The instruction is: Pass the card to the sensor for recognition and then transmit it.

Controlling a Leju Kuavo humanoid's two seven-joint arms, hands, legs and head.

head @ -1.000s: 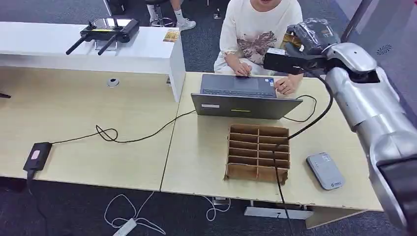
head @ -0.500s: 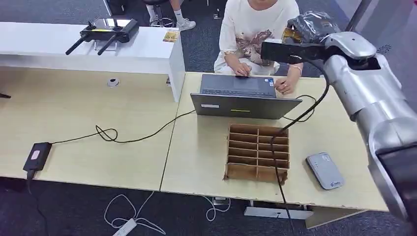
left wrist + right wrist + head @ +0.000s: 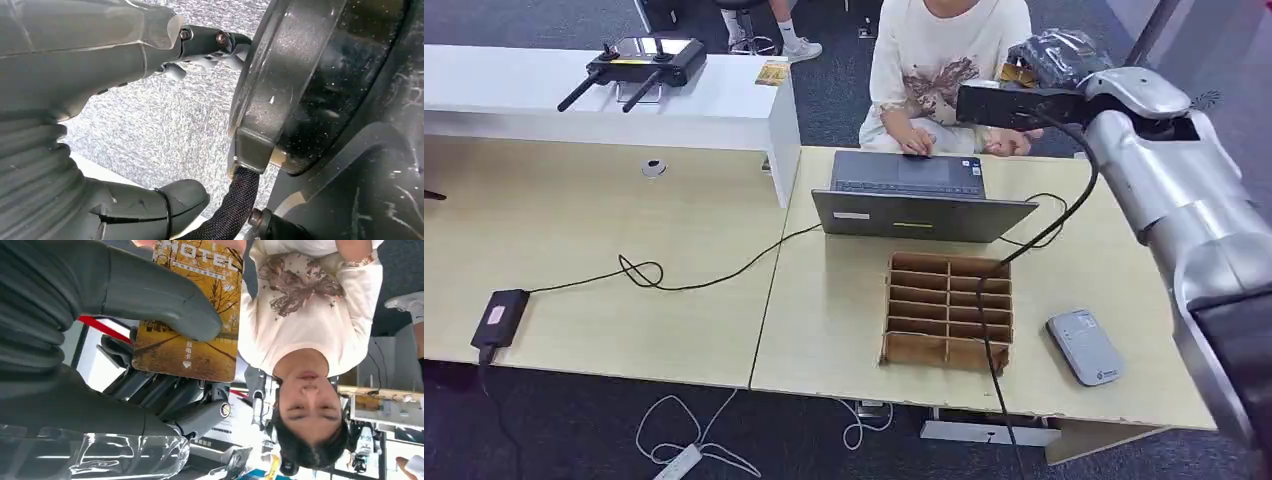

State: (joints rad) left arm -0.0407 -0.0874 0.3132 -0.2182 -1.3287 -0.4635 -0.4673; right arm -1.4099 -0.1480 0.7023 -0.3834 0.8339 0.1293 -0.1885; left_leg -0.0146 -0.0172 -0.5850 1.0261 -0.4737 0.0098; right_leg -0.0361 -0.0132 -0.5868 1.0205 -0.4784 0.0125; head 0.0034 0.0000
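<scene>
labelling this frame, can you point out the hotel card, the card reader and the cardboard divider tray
hotel card point(image 3: 200, 347): right wrist view, on its yellow printed face below the thumb.
card reader point(image 3: 1085, 346): head view, middle of its grey top.
cardboard divider tray point(image 3: 918, 352): head view, on its near outer wall.

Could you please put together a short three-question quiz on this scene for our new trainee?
1. True or false: the right robot hand holds the yellow hotel card.
2. Which object lies on the table to the right of the cardboard divider tray?
A. laptop
B. grey card sensor
C. black power adapter
3. Fill in: the seated person sits behind the open ______.

Key: 1 true. 2 B, the grey card sensor. 3 laptop.
</scene>
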